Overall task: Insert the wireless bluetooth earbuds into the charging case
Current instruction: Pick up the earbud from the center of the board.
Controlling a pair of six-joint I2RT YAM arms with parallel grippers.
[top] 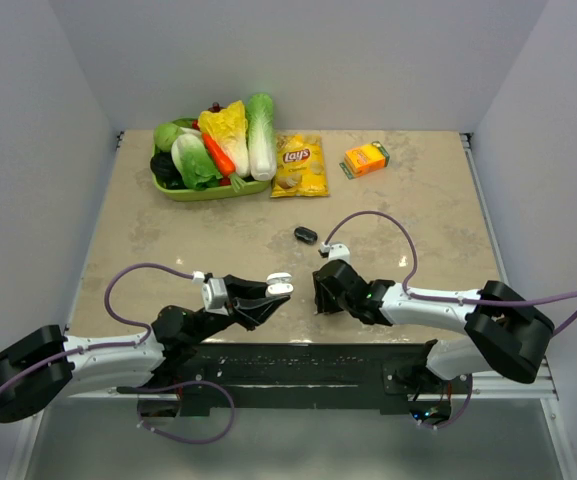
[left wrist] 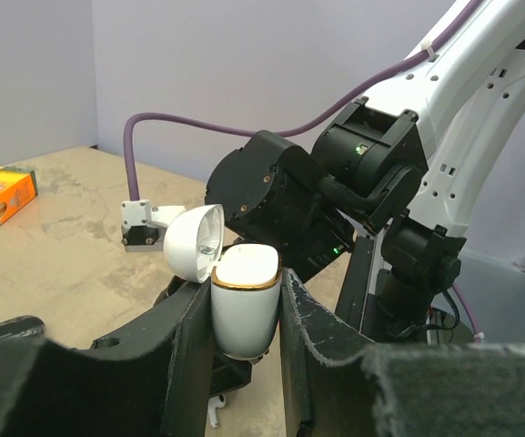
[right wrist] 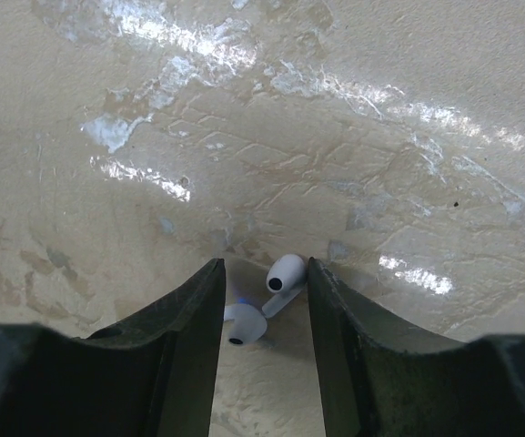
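The charging case is white with a gold rim, upright, its lid flipped open to the left. My left gripper is shut on its sides and holds it above the table near the front edge. The earbuds are white with short stems. Two earbuds lie side by side on the table between the fingers of my right gripper. Its jaws are still part open and have not yet closed on them. In the left wrist view a white earbud shows on the table below the case. My right gripper sits just right of the case.
A green tray of toy vegetables stands at the back left. Beside it are a yellow chips bag and an orange box. A small black oval object lies mid-table, behind both grippers.
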